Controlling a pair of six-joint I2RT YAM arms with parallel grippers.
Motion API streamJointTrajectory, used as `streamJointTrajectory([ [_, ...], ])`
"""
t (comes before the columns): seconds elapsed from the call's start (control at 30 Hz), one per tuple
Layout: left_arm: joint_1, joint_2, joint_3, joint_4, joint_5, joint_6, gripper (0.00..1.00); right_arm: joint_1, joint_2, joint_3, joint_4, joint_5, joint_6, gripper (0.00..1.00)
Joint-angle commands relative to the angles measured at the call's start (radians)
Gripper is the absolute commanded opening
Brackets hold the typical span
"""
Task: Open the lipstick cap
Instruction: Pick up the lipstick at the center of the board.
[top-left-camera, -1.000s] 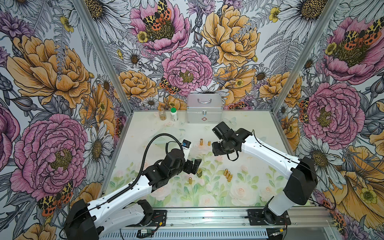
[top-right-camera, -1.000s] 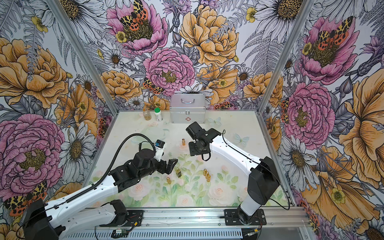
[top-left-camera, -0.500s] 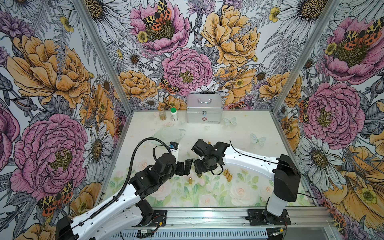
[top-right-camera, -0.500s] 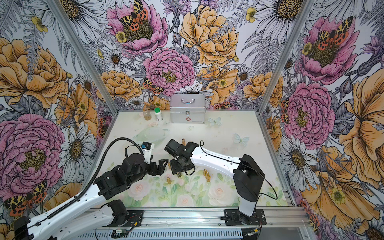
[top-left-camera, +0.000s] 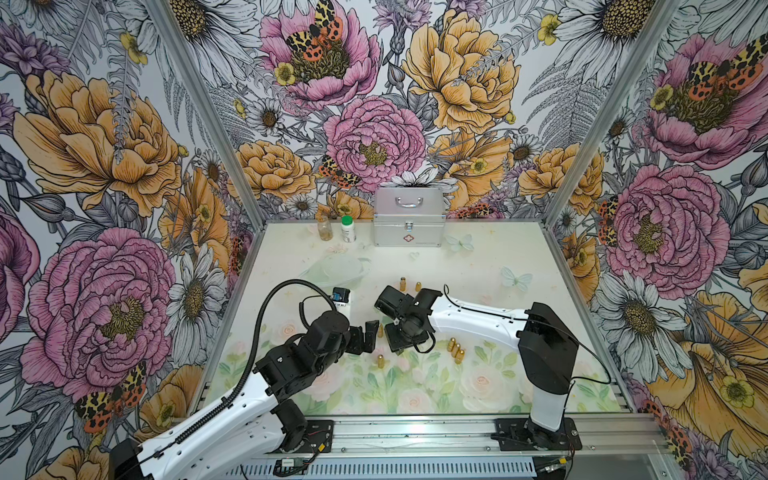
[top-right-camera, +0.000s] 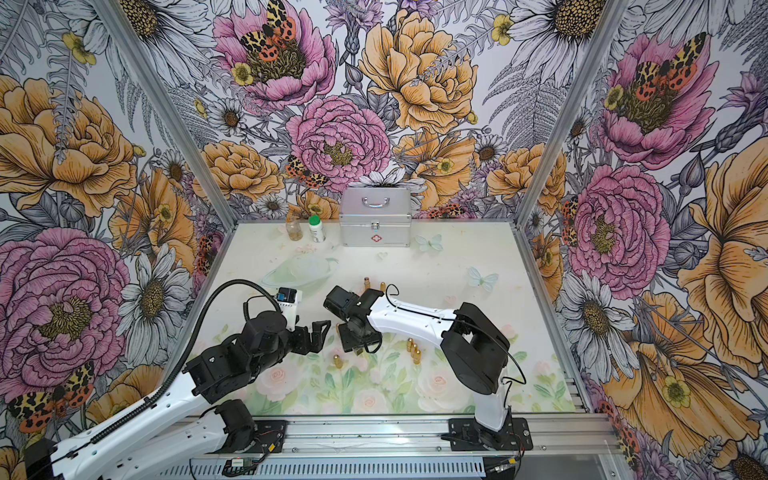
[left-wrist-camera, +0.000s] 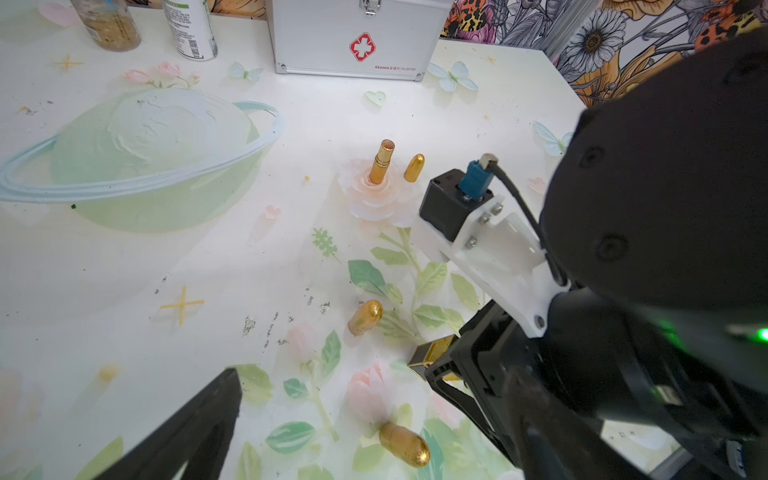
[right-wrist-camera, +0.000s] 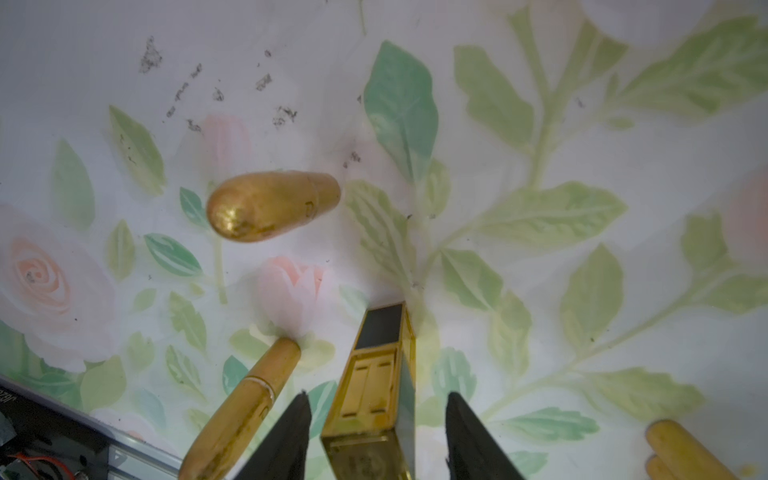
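R arm has swung in from further back to meet the L gripper (top-left-camera: 368, 336), which gapes empty. R gripper (right-wrist-camera: 379, 395) now straddles the square gold lipstick (right-wrist-camera: 382, 328) at mid-desk (top-left-camera: 478, 266), jaws apart w/ gaps both sides, so gripping's not begun. Back of desk: silver case (top-left-camera: 409, 226) shut, contents hidden; jar (top-left-camera: 324, 226) w/ brownish fill; green-capped bottle (top-left-camera: 348, 228) shut.
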Motion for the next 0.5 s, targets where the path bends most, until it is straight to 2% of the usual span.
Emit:
streamJointTrajectory([
  [0.0, 0.014, -0.021, -0.012, -0.006, -0.026, -0.013, 0.99, 0.008, 0.023, 0.031, 0.020, 0.034, 0.001, 0.51],
  [0.47, 0.034, -0.037, -0.017, -0.007, -0.008, -0.011, 0.99, 0.020, 0.068, 0.029, 0.020, 0.065, 0.000, 0.37],
])
